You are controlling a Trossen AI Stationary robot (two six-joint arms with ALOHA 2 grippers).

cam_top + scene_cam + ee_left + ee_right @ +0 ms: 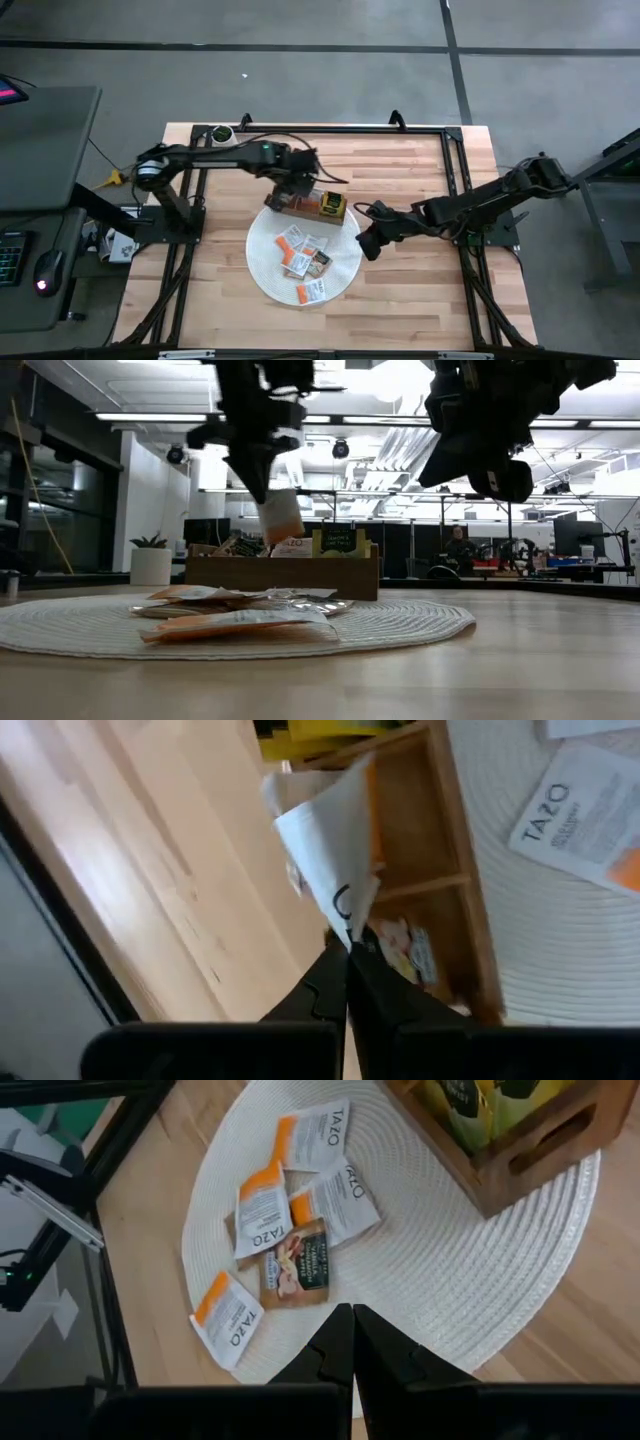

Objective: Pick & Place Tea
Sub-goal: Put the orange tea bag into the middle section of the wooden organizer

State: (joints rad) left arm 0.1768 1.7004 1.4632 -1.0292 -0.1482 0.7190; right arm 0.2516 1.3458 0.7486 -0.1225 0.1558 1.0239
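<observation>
left arm: reaches across from the left side, bent at the elbow | left hand: raised above the surface, fingers pinched shut on something | right arm: stretched in from the right edge | right hand: hovers off the surface, fingers pressed together, holding nothing

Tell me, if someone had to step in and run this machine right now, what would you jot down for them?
Left gripper: shut on a white-and-orange tea packet, held above the wooden tray.
Right gripper: shut, empty, hovering at the edge of the white woven mat.
Done: some packets already stand in the tray.
Left: drop the held packet in, then move the loose packets lying on the mat.
</observation>
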